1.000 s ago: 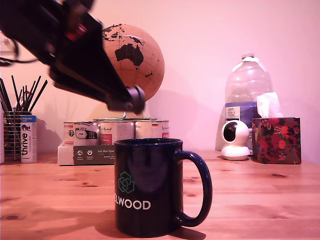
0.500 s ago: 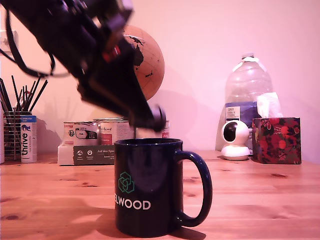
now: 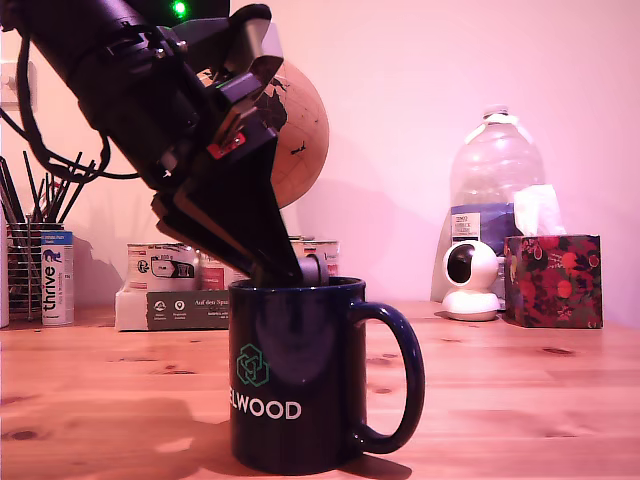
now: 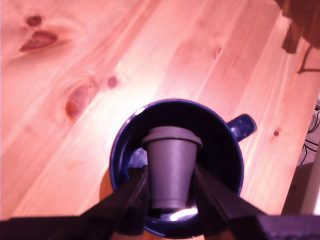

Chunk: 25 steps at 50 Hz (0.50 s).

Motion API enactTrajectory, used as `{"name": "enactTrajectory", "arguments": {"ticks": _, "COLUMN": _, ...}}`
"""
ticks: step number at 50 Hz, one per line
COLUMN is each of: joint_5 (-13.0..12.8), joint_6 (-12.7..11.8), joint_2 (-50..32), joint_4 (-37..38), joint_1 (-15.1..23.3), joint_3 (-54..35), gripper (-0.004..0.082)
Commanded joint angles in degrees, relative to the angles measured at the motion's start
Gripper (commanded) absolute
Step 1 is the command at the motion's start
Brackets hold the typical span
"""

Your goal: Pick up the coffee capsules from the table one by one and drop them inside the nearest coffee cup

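item: gripper [image 4: 171, 200], black, two fingers [image 4: 131, 197] closed against the sides of the coffee capsule [image 4: 171, 167]; the wrist view shows both fingers touching the pod. in the exterior view the gripper [image 3: 300, 268] reaches down from the upper left, its tip at the mug's rim.

item: coffee capsule, dull grey, tapered, wider rimmed end pointing away from the wrist camera. held directly over the mouth of the coffee cup [image 4: 120, 150], above the dark interior. in the exterior view a small grey part of it [image 3: 313, 268] shows just above the rim.

item: coffee cup [image 3: 300, 380], glossy navy, white lettering and teal hexagon logo, handle toward the exterior view's right. stands upright on the table [image 3: 520, 400].

item: table, light wood with dark knots [image 4: 77, 100].

background, exterior view: globe [image 3: 300, 130] behind the arm; tin cans [image 3: 160, 268] on a box; pen holder [image 3: 30, 260] at the left; plastic bottle [image 3: 495, 180], small white camera [image 3: 470, 278] and patterned tissue box [image 3: 553, 280] at the right.
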Motion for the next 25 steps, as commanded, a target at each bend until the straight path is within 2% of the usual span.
{"name": "enactTrajectory", "arguments": {"ticks": 1, "joint_5": 0.0, "joint_6": -0.3, "joint_2": 0.6, "joint_4": 0.2, "joint_1": -0.2, "joint_3": 0.5, "gripper": 0.0128}}
{"name": "enactTrajectory", "arguments": {"ticks": 11, "joint_5": 0.1, "joint_6": -0.4, "joint_2": 0.6, "joint_4": 0.2, "joint_1": -0.2, "joint_3": 0.5, "gripper": 0.0148}}
{"name": "enactTrajectory", "arguments": {"ticks": 13, "joint_5": 0.1, "joint_6": -0.3, "joint_2": 0.6, "joint_4": 0.1, "joint_1": -0.2, "joint_3": 0.7, "gripper": 0.0207}}
{"name": "enactTrajectory", "arguments": {"ticks": 17, "joint_5": 0.3, "joint_6": -0.3, "joint_2": 0.6, "joint_4": -0.2, "joint_1": -0.2, "joint_3": 1.3, "gripper": 0.0409}}
{"name": "enactTrajectory", "arguments": {"ticks": 20, "joint_5": 0.3, "joint_6": -0.3, "joint_2": 0.6, "joint_4": -0.9, "joint_1": -0.2, "joint_3": 2.0, "gripper": 0.0525}}
{"name": "enactTrajectory", "arguments": {"ticks": 22, "joint_5": 0.2, "joint_6": -0.3, "joint_2": 0.6, "joint_4": -1.7, "joint_1": -0.2, "joint_3": 2.7, "gripper": 0.0554}}
{"name": "enactTrajectory", "arguments": {"ticks": 25, "joint_5": 0.3, "joint_6": -0.3, "joint_2": 0.6, "joint_4": -2.3, "joint_1": -0.2, "joint_3": 3.3, "gripper": 0.0553}}
